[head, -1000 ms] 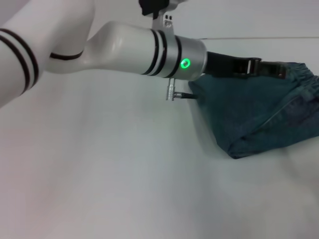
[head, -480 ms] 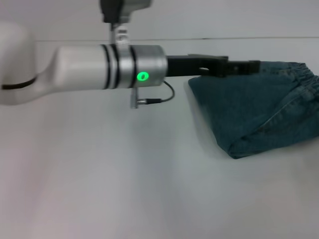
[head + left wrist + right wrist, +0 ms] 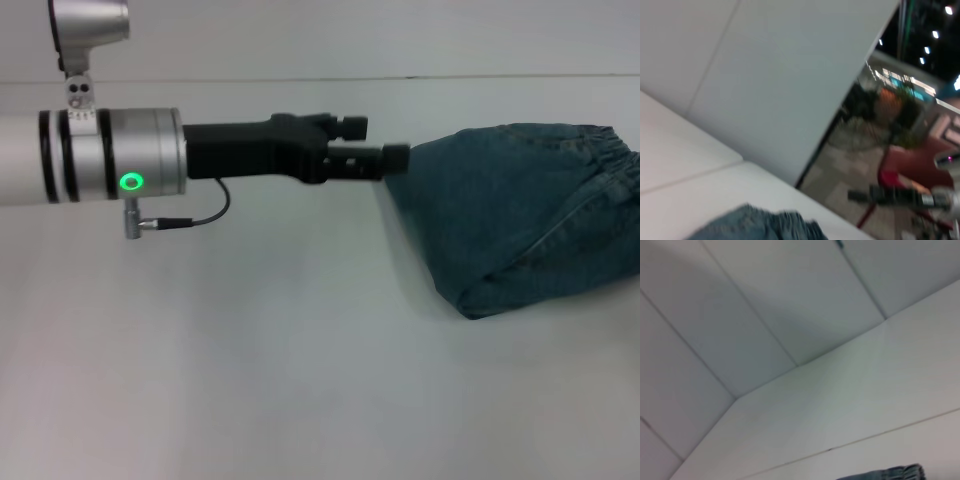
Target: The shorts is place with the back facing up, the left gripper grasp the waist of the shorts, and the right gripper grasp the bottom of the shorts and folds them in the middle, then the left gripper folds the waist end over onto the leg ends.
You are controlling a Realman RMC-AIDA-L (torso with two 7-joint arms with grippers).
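The blue-green denim shorts (image 3: 500, 220) lie folded on the white table (image 3: 250, 380) at the right of the head view. Their gathered elastic waist (image 3: 605, 140) is at the far right of the bundle, on top. The left gripper (image 3: 395, 160), black on a silver wrist with a green ring (image 3: 130, 182), reaches in level from the left. Its tip is at the shorts' left edge, holding no cloth that I can see. A strip of the puckered waist (image 3: 765, 225) shows in the left wrist view. The right gripper shows at the right of the left wrist view. The leg ends do not show.
Bare white tabletop spreads in front and to the left of the shorts. A white wall (image 3: 450, 40) stands close behind the table. The right wrist view shows white wall panels and a sliver of denim (image 3: 885, 474).
The left arm has drawn back to the left, from over the top of the shorts to just off their left edge, and now lies level. The shorts have stayed put.
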